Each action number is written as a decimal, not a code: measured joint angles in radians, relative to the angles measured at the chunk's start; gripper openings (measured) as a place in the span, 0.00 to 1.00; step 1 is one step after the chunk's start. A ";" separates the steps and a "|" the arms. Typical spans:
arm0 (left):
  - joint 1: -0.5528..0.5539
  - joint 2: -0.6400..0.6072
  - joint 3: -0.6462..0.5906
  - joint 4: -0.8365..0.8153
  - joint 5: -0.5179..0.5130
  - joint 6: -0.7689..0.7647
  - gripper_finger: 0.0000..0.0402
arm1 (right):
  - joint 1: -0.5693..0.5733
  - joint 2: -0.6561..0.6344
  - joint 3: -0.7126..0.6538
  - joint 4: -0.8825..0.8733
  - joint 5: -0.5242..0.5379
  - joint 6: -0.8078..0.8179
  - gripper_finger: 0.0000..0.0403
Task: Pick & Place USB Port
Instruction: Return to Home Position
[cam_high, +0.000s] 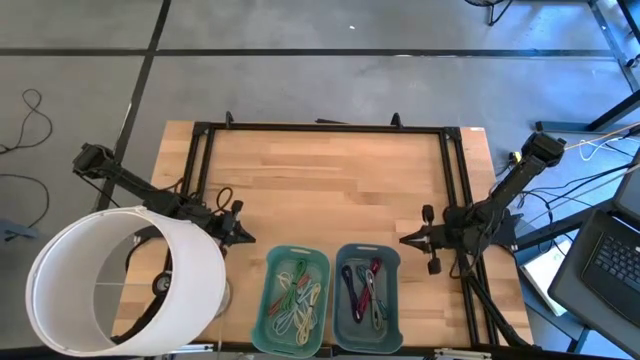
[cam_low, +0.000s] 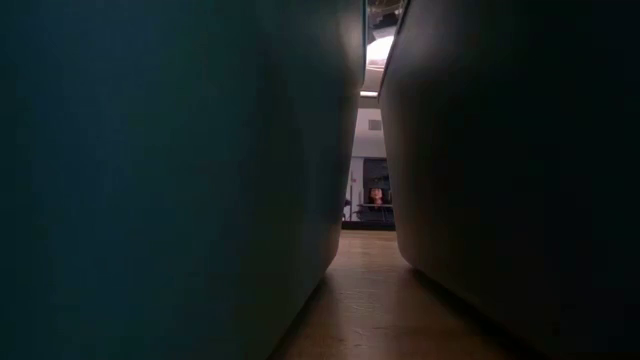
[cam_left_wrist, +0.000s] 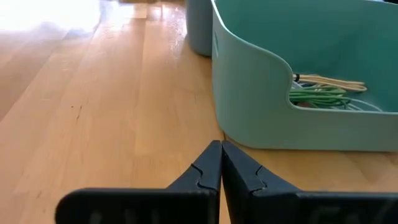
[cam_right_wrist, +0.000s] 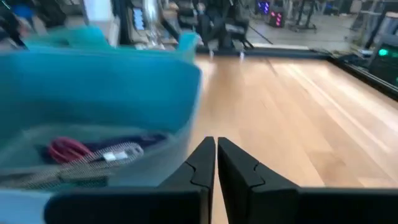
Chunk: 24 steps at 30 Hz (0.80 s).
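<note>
A wooden worktop (cam_high: 330, 170) fills the middle of the high view, edged by a black frame (cam_high: 320, 128). A white drum (cam_high: 120, 275) lies over its near left corner, open end facing away from the bins. A laptop (cam_high: 612, 250) sits off the worktop to the right.

Two bins stand side by side at the near edge, close together but with a narrow gap between them. The green bin (cam_high: 262, 300) is on the left and the blue bin (cam_high: 394, 298) on the right. In the low view their dark walls crowd in from both sides, leaving only a thin strip of worktop between.

The left arm reaches in from the left edge and the right arm from the right edge, both low and pointing inward.

The left end effector (cam_high: 246, 238) sits just beside the far left corner of the green bin, apart from it, with its fingers pressed together and pinching nothing. The right end effector (cam_high: 405, 238) sits just beside the far right corner of the blue bin, its fingers likewise pressed together and empty.

Green and yellow cables (cam_high: 296, 298) lie tangled inside the green bin. Red and grey cables (cam_high: 364, 290) lie inside the blue bin.
</note>
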 joint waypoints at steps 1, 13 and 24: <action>0.000 0.000 0.000 0.000 0.000 -0.002 0.01 | 0.000 0.000 0.000 -0.025 0.007 0.007 0.05; 0.000 0.000 0.000 0.003 0.000 -0.001 0.00 | 0.000 0.000 0.000 -0.063 -0.207 0.032 0.04; 0.000 -0.079 0.000 0.000 0.000 0.000 0.02 | -0.038 -0.067 0.000 -0.071 -0.253 0.032 0.03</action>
